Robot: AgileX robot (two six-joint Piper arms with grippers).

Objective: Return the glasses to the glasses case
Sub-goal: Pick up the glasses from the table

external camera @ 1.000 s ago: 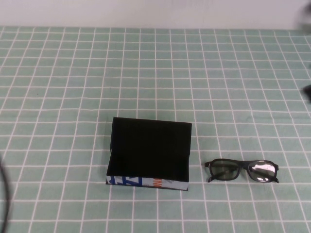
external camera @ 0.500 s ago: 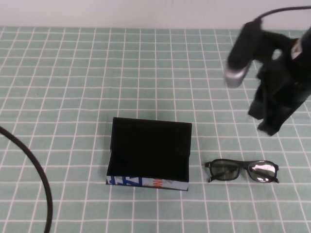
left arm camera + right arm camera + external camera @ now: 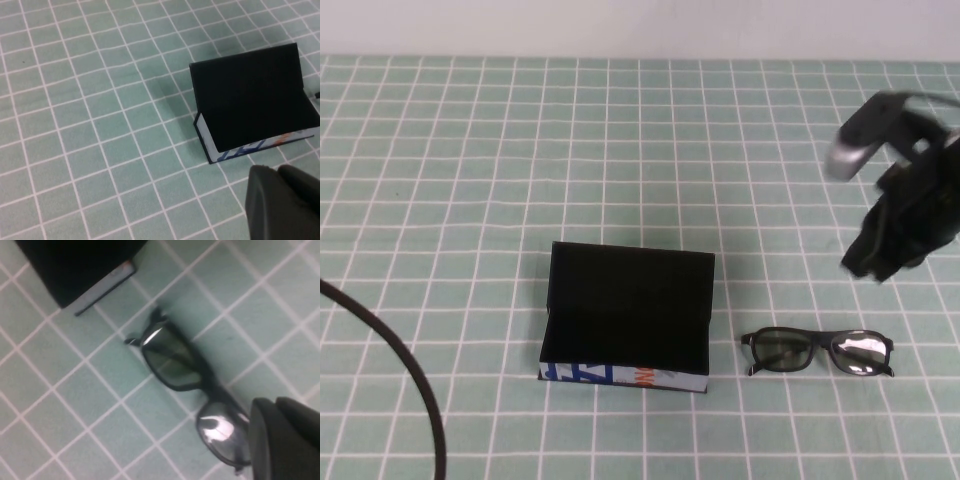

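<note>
A black cable (image 3: 405, 375) is curling in over the left edge of the green-tiled worktop (image 3: 470, 180), pushed further into sight than a second ago. The left gripper (image 3: 285, 202) is hovering off the case's left side, out of the high view, and its jaws are closed on nothing.

At centre, the glasses case (image 3: 625, 318) is sitting open where it sat a second ago, its lid tipped back and its printed front facing the robot, its black interior waiting empty.

Just to its right, apart from the case, the glasses (image 3: 817, 351) are lying untouched on the worktop, lenses catching the light.

Above and beyond the glasses on the right, the right gripper (image 3: 885, 250) is dropping in; absent a second ago, it is now lower and further right than half a second back. Its jaws are closed on nothing. Its wrist camera is already looking down on the frames, suggesting the reach for the pickup is under way, with the grasp itself not yet made.
</note>
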